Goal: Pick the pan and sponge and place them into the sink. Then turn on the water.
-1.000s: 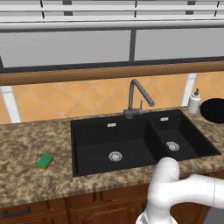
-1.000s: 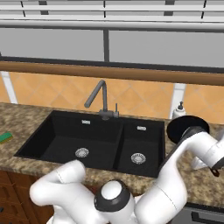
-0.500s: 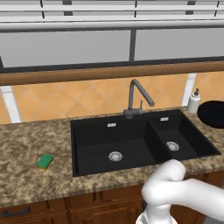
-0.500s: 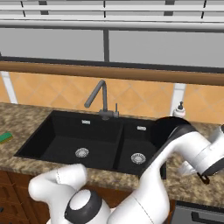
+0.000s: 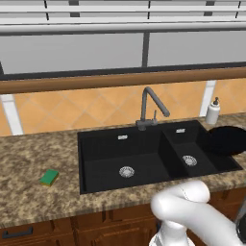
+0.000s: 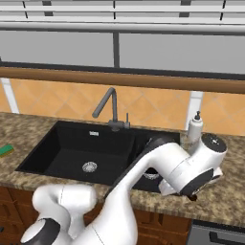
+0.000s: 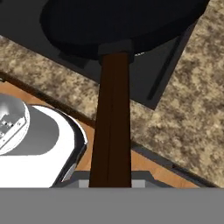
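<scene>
My gripper (image 7: 110,183) is shut on the brown wooden handle of the black pan (image 7: 118,26), which it holds in the air. In the left base view the pan (image 5: 227,141) hangs over the right rim of the black sink (image 5: 103,161), by its smaller basin. From the right, the pan (image 6: 158,142) shows partly behind my arm, and the hand (image 6: 192,194) is out over the counter's front edge. The green sponge (image 5: 49,177) lies on the counter left of the sink (image 6: 62,148), and it also sits at the far left as the sponge (image 6: 5,150). No water runs from the faucet (image 5: 150,104).
A white soap bottle (image 5: 213,111) stands on the counter behind the sink's right end, close to the pan. The grey gooseneck faucet (image 6: 108,108) rises behind the divider between the basins. Speckled granite counter surrounds the sink; wooden cabinet fronts lie below.
The pan has moved left and lower, from over the counter at the far right to the right rim of the small basin. My arm swung with it; the grip stayed shut.
</scene>
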Available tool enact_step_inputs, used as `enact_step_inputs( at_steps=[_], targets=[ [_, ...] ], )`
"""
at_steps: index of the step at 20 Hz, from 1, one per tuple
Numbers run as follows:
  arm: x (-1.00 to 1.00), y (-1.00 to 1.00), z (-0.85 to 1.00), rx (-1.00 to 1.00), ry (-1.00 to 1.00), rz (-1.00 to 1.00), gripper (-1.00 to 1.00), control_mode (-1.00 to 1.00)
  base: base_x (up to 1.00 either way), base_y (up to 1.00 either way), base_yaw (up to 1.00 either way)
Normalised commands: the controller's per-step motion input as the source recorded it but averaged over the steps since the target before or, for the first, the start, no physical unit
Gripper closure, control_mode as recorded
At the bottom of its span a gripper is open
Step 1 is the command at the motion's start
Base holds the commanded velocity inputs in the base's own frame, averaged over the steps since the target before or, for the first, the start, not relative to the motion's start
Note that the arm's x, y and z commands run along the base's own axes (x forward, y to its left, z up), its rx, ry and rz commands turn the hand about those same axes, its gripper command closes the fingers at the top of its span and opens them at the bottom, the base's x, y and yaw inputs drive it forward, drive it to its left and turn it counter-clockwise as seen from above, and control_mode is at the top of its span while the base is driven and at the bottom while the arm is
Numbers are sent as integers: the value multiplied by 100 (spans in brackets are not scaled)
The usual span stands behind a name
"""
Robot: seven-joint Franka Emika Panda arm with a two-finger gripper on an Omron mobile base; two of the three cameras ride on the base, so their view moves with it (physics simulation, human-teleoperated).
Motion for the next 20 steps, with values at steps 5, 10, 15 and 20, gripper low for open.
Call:
enact_step_inputs(
  at_steps=[5,10,15,20],
  targets=[
    [2,82,13,-4,40,-2,100,-100,0,0,0],
    [0,67,30,12,1,-4,100,-100,0,0,0],
    [0,60,48,17,-5,-7,100,-100,0,0,0],
    [0,74,42,15,2,-12,100,-100,0,0,0]
  ],
)
